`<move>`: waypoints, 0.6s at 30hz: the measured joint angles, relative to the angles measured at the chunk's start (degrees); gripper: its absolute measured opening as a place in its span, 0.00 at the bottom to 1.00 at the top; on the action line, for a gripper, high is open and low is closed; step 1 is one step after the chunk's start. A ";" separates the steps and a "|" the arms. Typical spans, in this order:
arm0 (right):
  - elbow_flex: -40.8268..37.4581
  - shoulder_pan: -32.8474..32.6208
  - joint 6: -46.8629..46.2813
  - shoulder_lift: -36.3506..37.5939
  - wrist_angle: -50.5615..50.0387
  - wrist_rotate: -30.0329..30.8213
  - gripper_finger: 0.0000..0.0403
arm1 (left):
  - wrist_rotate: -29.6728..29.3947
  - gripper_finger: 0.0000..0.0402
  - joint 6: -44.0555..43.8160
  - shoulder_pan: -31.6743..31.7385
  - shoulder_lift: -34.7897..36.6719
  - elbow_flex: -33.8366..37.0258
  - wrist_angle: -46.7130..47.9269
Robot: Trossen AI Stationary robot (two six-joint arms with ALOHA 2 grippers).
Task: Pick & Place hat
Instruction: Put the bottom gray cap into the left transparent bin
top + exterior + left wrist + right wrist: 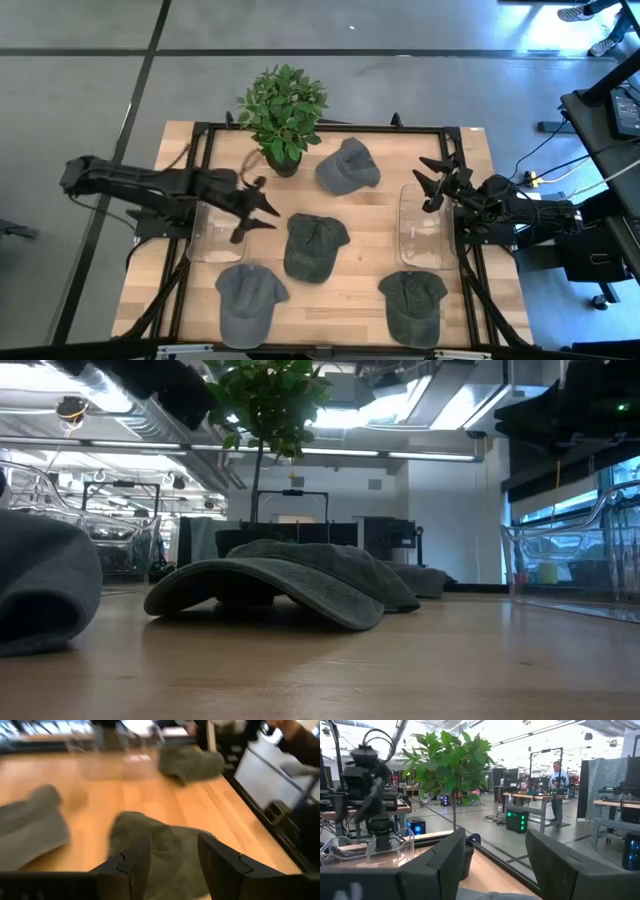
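— Left pincer?
— Partly open, above the wooden desk beside the middle hat.
— Right pincer?
— Also partly open, over its clear bin. Workshop benches behind.

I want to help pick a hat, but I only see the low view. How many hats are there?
Observer: Four. The high view shows a middle hat, a back hat by the plant, a front left hat and a front right hat.
Operator: Where's the left gripper?
Observer: The left gripper is open, just left of the middle hat.
Operator: And the other one?
Observer: The right gripper is open, over the back end of a clear bin.
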State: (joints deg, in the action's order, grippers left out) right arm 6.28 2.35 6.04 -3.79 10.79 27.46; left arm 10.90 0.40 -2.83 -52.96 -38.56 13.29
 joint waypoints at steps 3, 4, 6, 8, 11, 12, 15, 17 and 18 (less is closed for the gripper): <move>0.00 0.00 -0.54 0.00 -1.38 0.00 0.52 | 1.67 0.39 -7.00 -2.38 -5.53 -5.66 6.74; 0.00 0.00 -1.50 0.02 -2.33 0.00 0.52 | 2.92 0.39 -9.83 -3.16 -7.07 -7.12 8.99; 0.00 0.00 -3.38 0.02 -4.96 -0.02 0.52 | 4.82 0.39 -13.83 -4.95 -9.85 -8.77 10.19; 0.00 0.00 -5.37 0.00 -7.83 -0.01 0.52 | 5.27 0.39 -15.91 -6.79 -11.88 -9.59 9.99; -0.02 0.00 -7.58 0.00 -11.11 -0.02 0.52 | 5.31 0.39 -15.63 -8.60 -14.34 -10.41 8.03; -0.02 0.00 -7.88 0.00 -11.36 -0.02 0.52 | 5.31 0.39 -15.19 -8.84 -14.90 -10.52 7.12; -0.02 0.00 -8.99 0.00 -11.26 -0.02 0.52 | 5.19 0.39 -14.10 -9.14 -15.64 -10.62 5.64; -0.02 0.00 -9.03 0.00 -11.04 -0.04 0.52 | 5.08 0.39 -14.18 -9.08 -16.06 -10.63 5.53; -0.02 0.00 -9.03 0.00 -11.02 -0.02 0.52 | 5.05 0.39 -14.15 -9.01 -16.20 -10.63 5.54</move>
State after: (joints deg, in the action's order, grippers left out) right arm 6.26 2.35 -2.98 -3.79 -0.23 27.44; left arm 15.95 -13.75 -11.84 -69.16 -49.19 18.83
